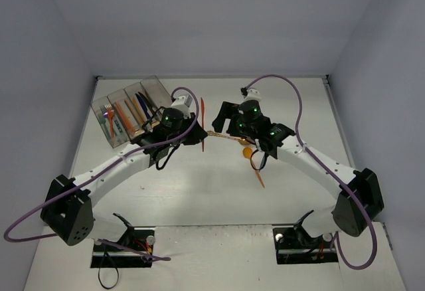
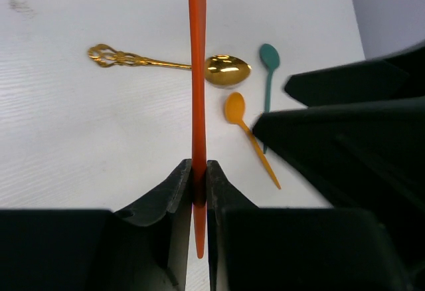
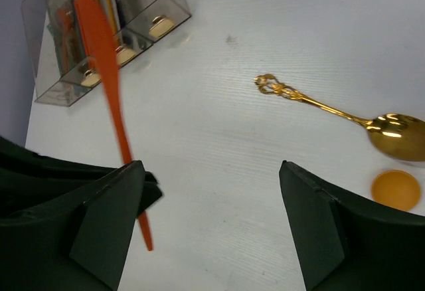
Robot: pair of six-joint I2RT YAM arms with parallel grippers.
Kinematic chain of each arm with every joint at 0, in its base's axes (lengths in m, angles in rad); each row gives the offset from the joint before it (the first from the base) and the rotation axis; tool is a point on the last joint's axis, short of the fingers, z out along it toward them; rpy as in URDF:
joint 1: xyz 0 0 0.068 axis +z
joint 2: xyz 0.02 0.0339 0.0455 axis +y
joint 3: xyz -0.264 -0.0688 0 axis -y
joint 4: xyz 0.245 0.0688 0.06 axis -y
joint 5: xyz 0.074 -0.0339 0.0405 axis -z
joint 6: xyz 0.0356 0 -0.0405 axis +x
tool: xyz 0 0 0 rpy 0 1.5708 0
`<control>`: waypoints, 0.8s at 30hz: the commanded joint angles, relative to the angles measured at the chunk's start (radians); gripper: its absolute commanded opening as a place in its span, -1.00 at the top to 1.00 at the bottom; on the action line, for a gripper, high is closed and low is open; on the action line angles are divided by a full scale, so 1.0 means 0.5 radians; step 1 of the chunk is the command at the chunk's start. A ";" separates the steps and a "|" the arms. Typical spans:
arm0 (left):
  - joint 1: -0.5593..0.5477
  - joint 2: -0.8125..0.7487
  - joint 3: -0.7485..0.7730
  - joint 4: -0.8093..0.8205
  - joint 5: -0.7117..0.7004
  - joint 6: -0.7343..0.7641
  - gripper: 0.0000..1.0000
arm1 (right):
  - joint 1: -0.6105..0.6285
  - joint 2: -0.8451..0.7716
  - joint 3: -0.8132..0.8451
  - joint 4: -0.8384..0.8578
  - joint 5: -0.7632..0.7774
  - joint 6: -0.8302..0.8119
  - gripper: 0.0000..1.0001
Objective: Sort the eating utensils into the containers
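- Orange plastic is what matters here: the orange utensil, long, slim and flat, possibly a knife, is pinched near its lower end by the left claw. The jaws are closed tight on it and it lies roughly square to the claw's axis, clear of the worktop.
- The right claw stands wide open with nothing between its fingers. In its own view the orange utensil passes just beside its left finger, and I cannot tell whether they touch.
- From above, both claws meet near the middle of the worktop. The containers sit at the far left, near the left arm, with several utensils already in their bins.
- The gold spoon, the orange spoon and the teal spoon lie loose on the worktop, close together under the right arm.
- The step in hand looks like carrying one piece to its bin: the left arm has the grip and the shorter path.
- The next move calls for the right claw to stay clear while the left arm swings the utensil toward the containers, lines its length up with the narrow bin holding like pieces, and lowers it in before opening.
- The grip is near one end, so the long free end could swing or catch a bin wall.
- Three spoons at least remain to sort.
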 commanded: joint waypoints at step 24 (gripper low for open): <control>1.198 1.276 1.523 -0.937 -0.273 0.270 0.58 | -0.775 -0.540 -0.368 -0.354 -0.083 -0.540 -1.00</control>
